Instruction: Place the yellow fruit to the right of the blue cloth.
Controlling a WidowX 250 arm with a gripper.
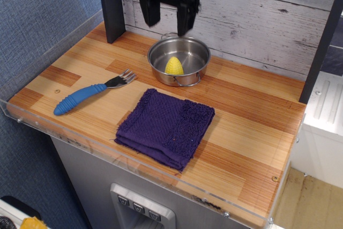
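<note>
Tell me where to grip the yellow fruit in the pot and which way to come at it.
Grip the yellow fruit across its rounded lower body, coming straight down from above. It stands point-up inside the steel pot, whose wall blocks any sideways approach, and the narrow tip would likely slip. The gripper hangs above the pot's back rim with its jaws open, so lowering them around the fruit looks the natural way.

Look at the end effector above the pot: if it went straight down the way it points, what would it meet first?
Probably the pot, near its back rim, or the yellow fruit inside it. The end effector hangs open above them, but one view leaves depth uncertain.
</note>
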